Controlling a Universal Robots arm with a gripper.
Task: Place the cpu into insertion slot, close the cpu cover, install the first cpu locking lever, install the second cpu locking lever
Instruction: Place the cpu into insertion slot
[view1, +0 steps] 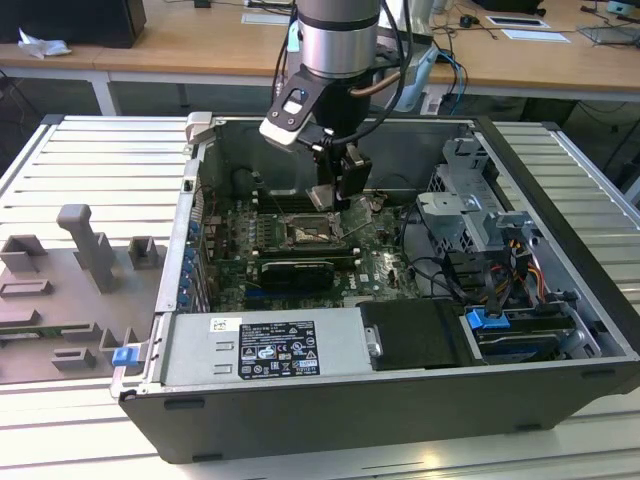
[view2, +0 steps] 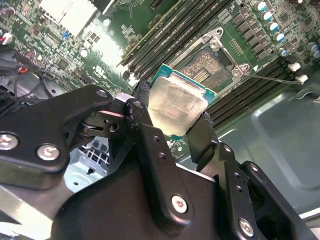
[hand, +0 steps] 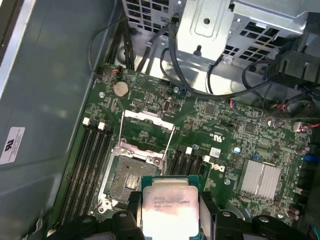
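My gripper (view1: 336, 196) is shut on the cpu (hand: 169, 207), a flat square chip with a pale silver face on a green edge, also seen in the second wrist view as the cpu (view2: 177, 102) between the black fingers (view2: 142, 95). It hangs a little above the green motherboard, just beside the insertion slot (hand: 131, 176), whose dark centre lies bare. That insertion slot (view2: 212, 62) has a silver rim, and the insertion slot (view1: 312, 235) lies below the gripper. The cpu cover (hand: 149, 116), a thin silver frame, stands swung open at the slot's right side in the exterior view.
Long black memory slots (hand: 90, 155) flank the socket. A metal drive cage (view1: 465, 215) with cables fills the exterior view's right of the open case (view1: 330, 420). A power supply (view1: 265, 350) lies along the front. A grey fixture tray (view1: 70, 290) sits outside at the exterior view's left.
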